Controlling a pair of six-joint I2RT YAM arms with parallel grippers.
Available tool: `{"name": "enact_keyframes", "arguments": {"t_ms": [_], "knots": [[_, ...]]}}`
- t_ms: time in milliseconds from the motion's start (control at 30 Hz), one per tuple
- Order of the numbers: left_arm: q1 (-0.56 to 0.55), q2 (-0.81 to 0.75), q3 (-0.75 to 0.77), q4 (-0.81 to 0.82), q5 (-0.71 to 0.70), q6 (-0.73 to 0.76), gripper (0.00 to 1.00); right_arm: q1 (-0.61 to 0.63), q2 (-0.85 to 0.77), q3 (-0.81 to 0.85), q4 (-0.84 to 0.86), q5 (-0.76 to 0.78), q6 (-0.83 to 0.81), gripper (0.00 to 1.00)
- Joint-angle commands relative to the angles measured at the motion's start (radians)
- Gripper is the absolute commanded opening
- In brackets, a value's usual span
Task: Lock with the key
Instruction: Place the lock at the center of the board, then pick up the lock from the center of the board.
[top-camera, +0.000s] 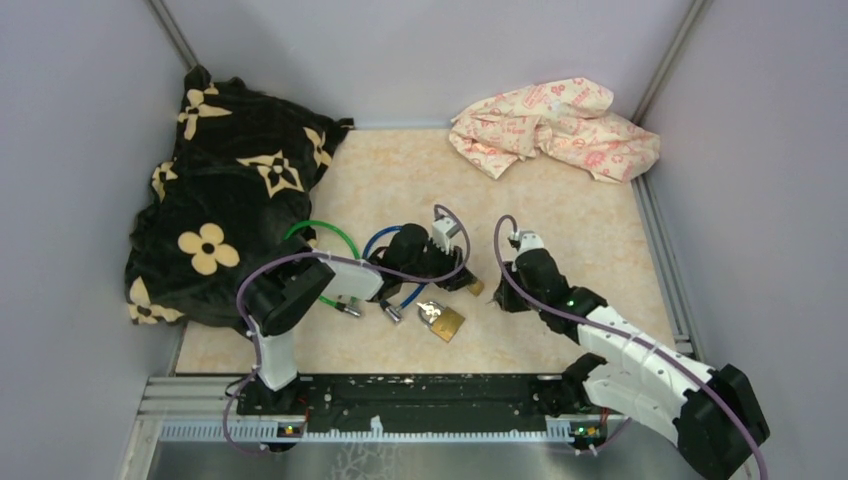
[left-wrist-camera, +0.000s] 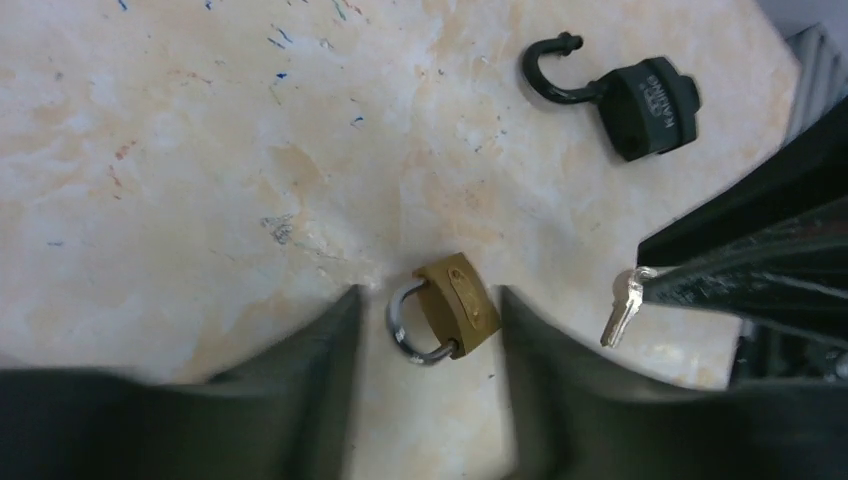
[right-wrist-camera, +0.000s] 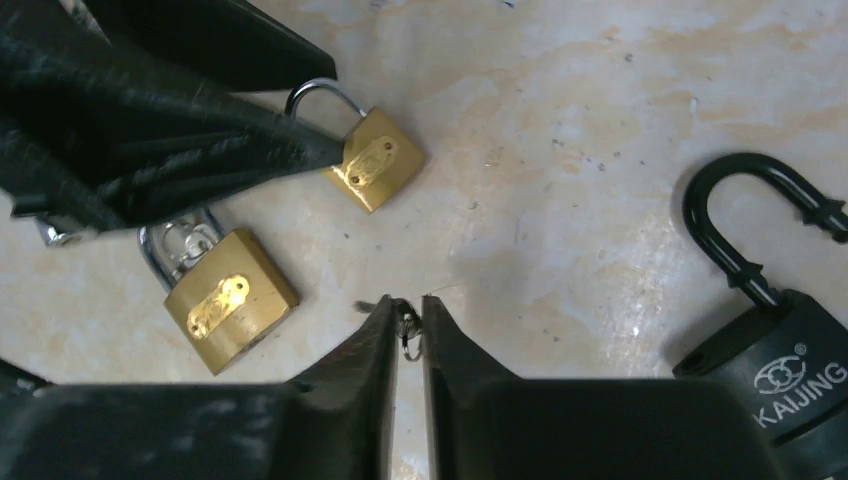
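A small brass padlock (left-wrist-camera: 455, 305) lies flat on the table between the spread fingers of my left gripper (left-wrist-camera: 428, 300), which is open and not touching it. It also shows in the right wrist view (right-wrist-camera: 375, 160) and the top view (top-camera: 473, 287). My right gripper (right-wrist-camera: 408, 310) is shut on a small silver key (left-wrist-camera: 622, 310), held just above the table a little right of that padlock. The key's blade sticks out from between the right fingers. In the top view the two grippers, left (top-camera: 462, 278) and right (top-camera: 503, 290), are close together.
A larger brass padlock (right-wrist-camera: 225, 300) lies nearer the arms (top-camera: 442, 320). A black padlock (left-wrist-camera: 645, 100) with an open shackle lies beyond the key. Green (top-camera: 320, 235) and blue (top-camera: 385, 242) cable locks, a black flowered cloth (top-camera: 220, 200) and a pink patterned cloth (top-camera: 555, 125) lie around.
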Motion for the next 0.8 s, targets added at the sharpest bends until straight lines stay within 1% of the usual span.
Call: {"name": "enact_keyframes", "arguments": {"t_ms": [0, 33, 67, 133, 167, 200, 300, 400, 533, 600, 633, 733, 767], "knots": [[-0.017, -0.001, 0.003, 0.061, -0.068, -0.008, 0.70, 0.000, 0.051, 0.078, -0.041, 0.115, 0.030, 0.34], [-0.016, -0.015, -0.012, 0.062, -0.094, -0.002, 0.88, 0.000, 0.061, 0.097, -0.076, 0.157, 0.035, 0.44], [-0.014, -0.032, -0.027, 0.069, -0.120, 0.008, 0.97, 0.000, 0.071, 0.124, -0.117, 0.207, 0.044, 0.51], [-0.008, -0.095, -0.073, 0.100, -0.153, 0.035, 0.99, 0.000, 0.084, 0.171, -0.189, 0.299, 0.061, 0.71], [-0.007, -0.126, -0.100, 0.123, -0.165, 0.058, 0.99, -0.001, 0.088, 0.191, -0.221, 0.338, 0.075, 0.92], [-0.005, -0.164, -0.133, 0.149, -0.181, 0.081, 0.99, -0.002, 0.093, 0.208, -0.258, 0.380, 0.091, 0.98], [0.007, -0.288, -0.225, 0.204, -0.216, 0.138, 0.99, -0.004, 0.107, 0.246, -0.373, 0.512, 0.170, 0.98], [0.038, -0.438, -0.332, 0.202, -0.226, 0.161, 0.99, -0.022, 0.104, 0.255, -0.456, 0.587, 0.274, 0.98], [0.137, -0.647, -0.473, 0.195, -0.230, 0.100, 0.99, -0.078, 0.114, 0.192, -0.409, 0.573, 0.344, 0.98], [0.177, -0.746, -0.550, 0.215, -0.261, 0.072, 0.99, -0.125, 0.143, 0.172, -0.402, 0.568, 0.392, 0.98], [0.191, -0.798, -0.585, 0.220, -0.280, 0.063, 0.99, -0.140, 0.154, 0.162, -0.399, 0.567, 0.416, 0.96], [0.210, -0.946, -0.665, 0.223, -0.306, 0.035, 0.99, -0.152, 0.179, 0.135, -0.389, 0.564, 0.462, 0.83], [0.213, -0.978, -0.682, 0.218, -0.309, 0.021, 0.99, -0.152, 0.189, 0.130, -0.387, 0.554, 0.469, 0.80]]}}
